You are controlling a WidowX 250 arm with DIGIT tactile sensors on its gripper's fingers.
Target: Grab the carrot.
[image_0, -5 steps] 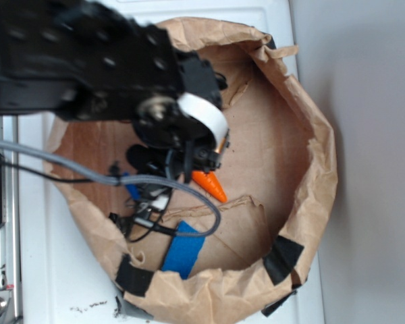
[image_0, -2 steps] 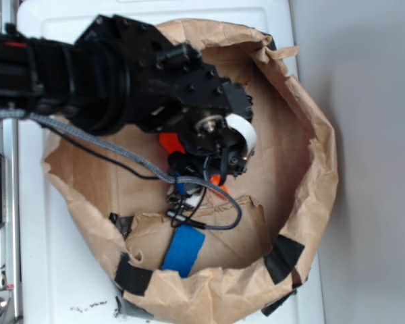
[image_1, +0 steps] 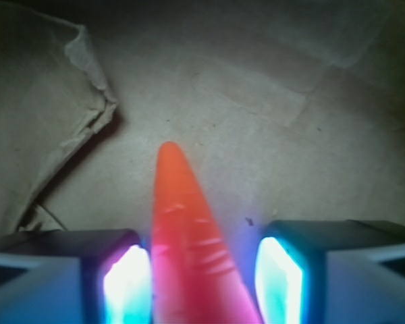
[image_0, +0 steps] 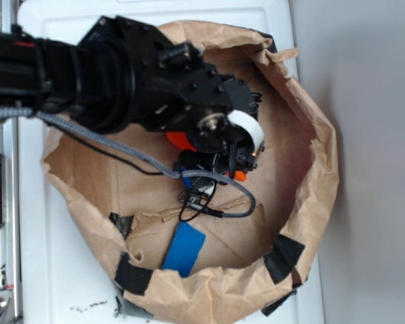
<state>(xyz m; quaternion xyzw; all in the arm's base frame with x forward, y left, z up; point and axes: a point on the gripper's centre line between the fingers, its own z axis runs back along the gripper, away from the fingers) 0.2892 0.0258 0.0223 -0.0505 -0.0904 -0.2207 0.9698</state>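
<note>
Brown paper bag (image_0: 304,108) on a white desk (image_0: 74,283), seen from above.
Inside the bag, the carrot (image_1: 189,236) is framed by the hand (image_1: 202,277), fingers apart, left pad touching it, tip pointing away.

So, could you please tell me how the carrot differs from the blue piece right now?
The carrot is orange and tapered; the blue piece is flat and rectangular. The carrot lies between the fingers of the gripper; the blue piece lies away from the gripper. Both sit inside the paper bag.
</note>
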